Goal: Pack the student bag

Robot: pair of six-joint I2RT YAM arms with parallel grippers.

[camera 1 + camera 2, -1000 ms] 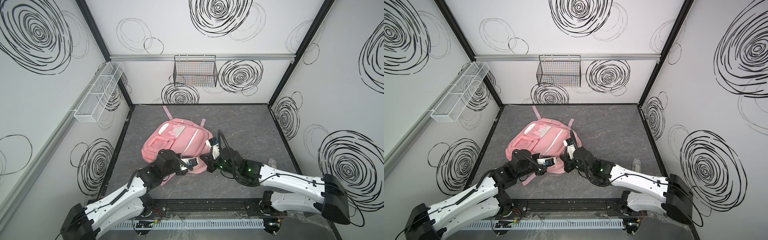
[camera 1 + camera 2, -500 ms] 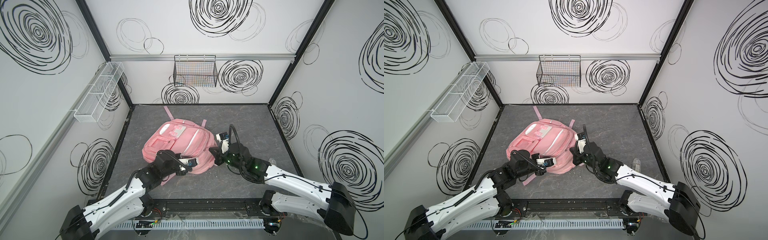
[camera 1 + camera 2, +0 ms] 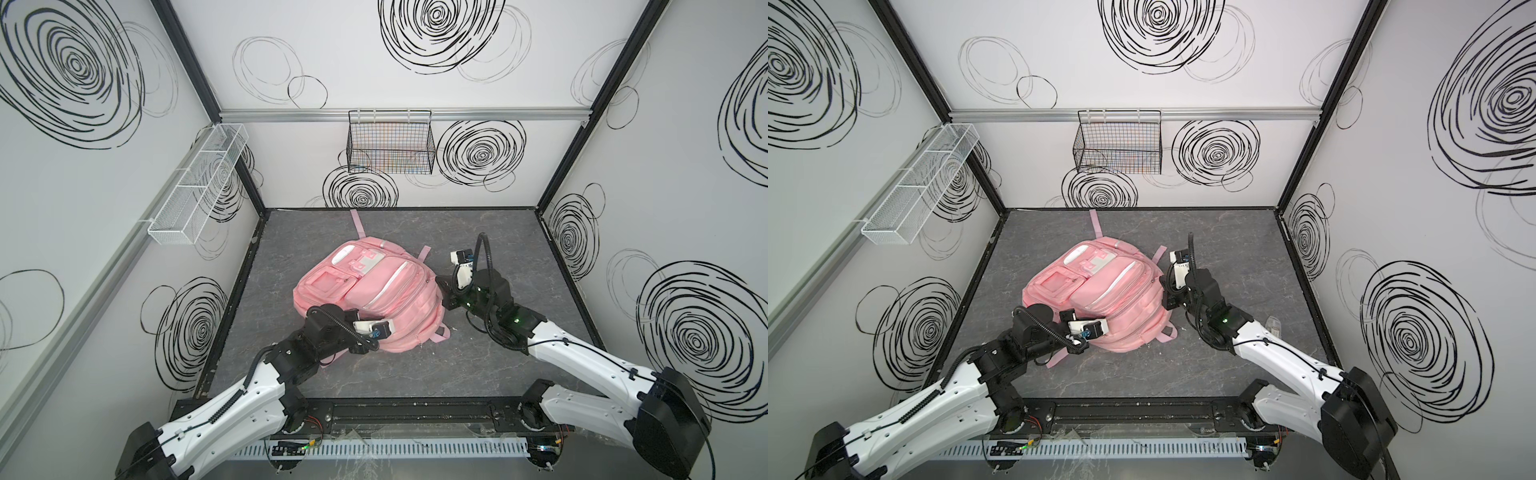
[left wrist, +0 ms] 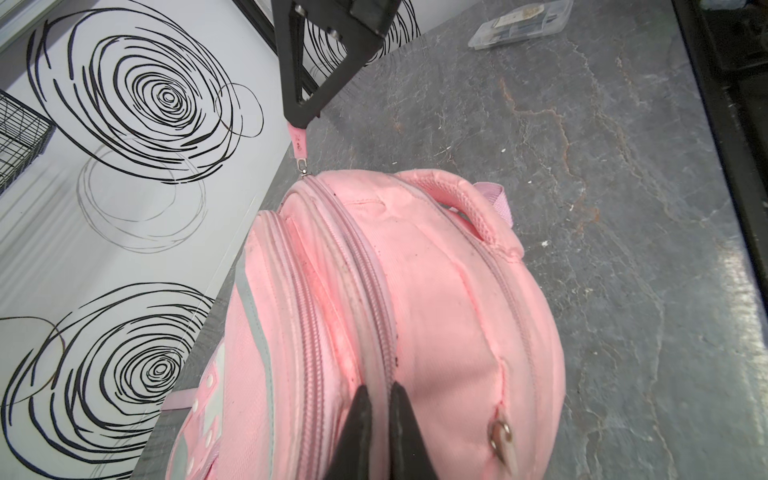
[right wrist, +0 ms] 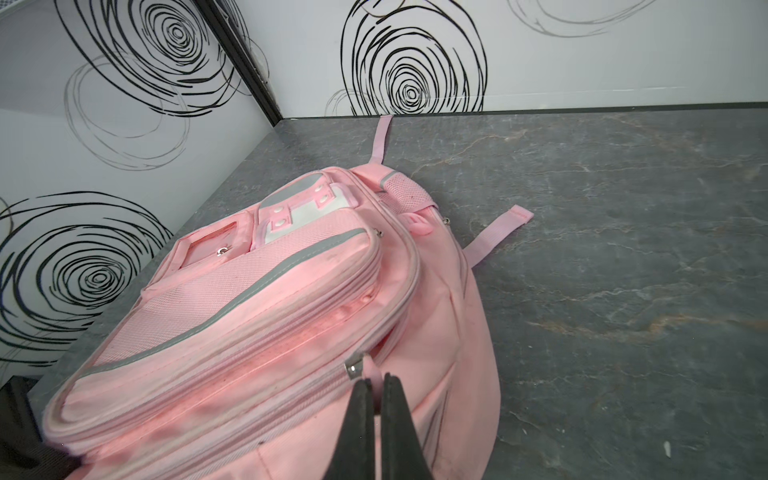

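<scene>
On the worktop (image 3: 478,365), left of centre, lies the student bag (image 3: 370,299), pockets up. Left claw (image 4: 380,390) pinches the main zip seam, and right claw (image 5: 376,380) is nipped tight on the zip pull (image 4: 300,143). Zip looks shut between them, with a gap beyond the slider (image 5: 353,368), so I'd call it closing, nearly done. Bag's contents are hidden. A clear case (image 4: 519,18) sits well apart, contents unreadable.
</scene>
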